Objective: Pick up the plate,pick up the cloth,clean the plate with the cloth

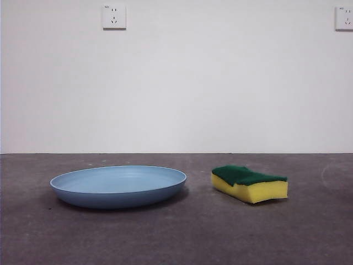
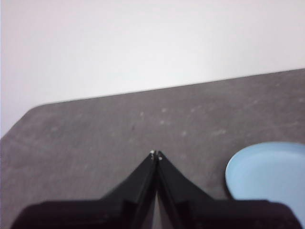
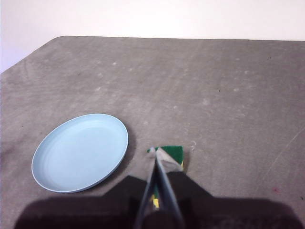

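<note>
Two black jaws are being shown on the left gripper (image 2: pixel 156 155), each tapering from a broad dark base to a narrow tip marked by a small pale metallic spot. The right gripper (image 3: pixel 153 150) is being seen as black, with greyish, lighter inner edges.

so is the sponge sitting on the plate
No, the sponge lies on the table beside the plate, with a clear gap between them.

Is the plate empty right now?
Empty. The plate lies flat with a bare blue inside; the sponge sits apart beside it.
</note>
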